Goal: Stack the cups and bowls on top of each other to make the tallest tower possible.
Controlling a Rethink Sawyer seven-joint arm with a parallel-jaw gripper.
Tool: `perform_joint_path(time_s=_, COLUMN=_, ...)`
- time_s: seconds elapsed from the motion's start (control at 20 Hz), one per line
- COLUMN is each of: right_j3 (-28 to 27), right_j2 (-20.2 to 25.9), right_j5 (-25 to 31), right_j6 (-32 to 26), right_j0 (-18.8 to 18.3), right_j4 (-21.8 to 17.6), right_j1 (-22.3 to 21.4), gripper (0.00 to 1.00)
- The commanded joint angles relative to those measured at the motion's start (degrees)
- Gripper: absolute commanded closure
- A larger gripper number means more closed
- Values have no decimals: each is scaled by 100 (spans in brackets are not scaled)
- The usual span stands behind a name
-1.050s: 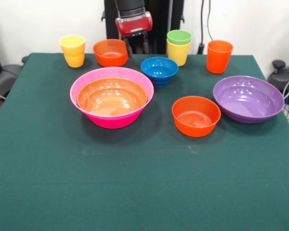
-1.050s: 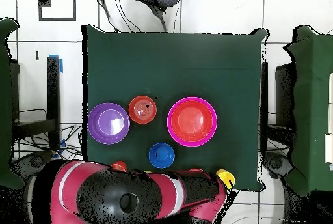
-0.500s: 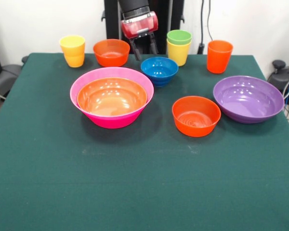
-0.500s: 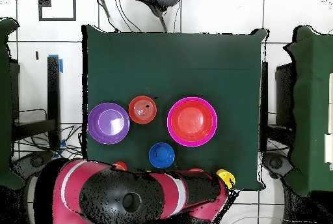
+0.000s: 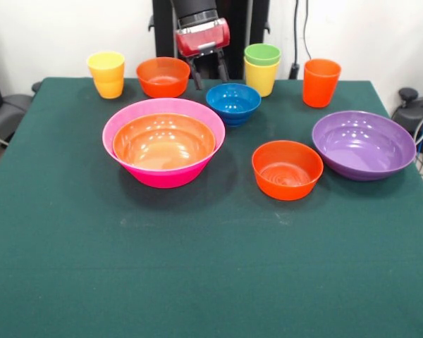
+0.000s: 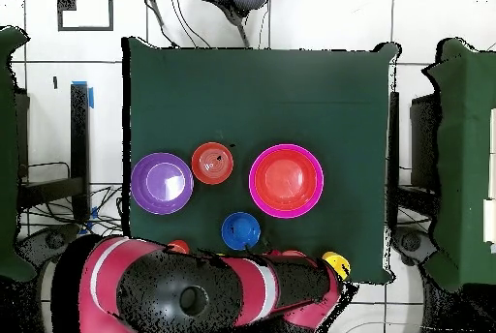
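Presently the gripper (image 5: 206, 72) hangs at the far edge of the table (image 5: 197, 282), fingers spread and empty, between the far small orange bowl (image 5: 162, 76) and the blue bowl (image 5: 233, 103). Left of centre sits the pink bowl (image 5: 127, 116) with the wide orange bowl (image 5: 163, 141) nested inside, one start of a tower. A second small orange bowl (image 5: 287, 169) and the purple bowl (image 5: 364, 144) lie to the right; along the far edge stand a yellow cup (image 5: 107, 74), a green cup (image 5: 262, 53) seated in another yellow cup (image 5: 261, 77), and the orange cup (image 5: 320, 82). Which piece is targeted cannot be told; a sound grasp would straddle one rim wall, lift clear, then lower centred over the nested pair. From overhead the arm (image 6: 184, 295) hides the far row almost entirely.
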Motion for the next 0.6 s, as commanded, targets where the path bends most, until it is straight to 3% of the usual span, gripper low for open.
perform_joint_path(time_s=0.05, right_j3=-419, right_j2=389, right_j5=209, right_j6=-1497, right_j0=24, right_j4=463, right_j1=349, gripper=0)
perform_joint_path(time_s=0.2, right_j3=-450, right_j2=314, right_j5=226, right_j6=-1537, right_j0=31, right_j4=631, right_j1=447, gripper=0)
perform_joint_path(time_s=0.35, right_j3=-607, right_j2=146, right_j5=708, right_j6=-1484, right_j0=206, right_j4=960, right_j1=735, gripper=0)
perform_joint_path(time_s=0.6, right_j3=-682, right_j2=41, right_j5=696, right_j6=-1374, right_j0=349, right_j4=1046, right_j1=964, gripper=0)
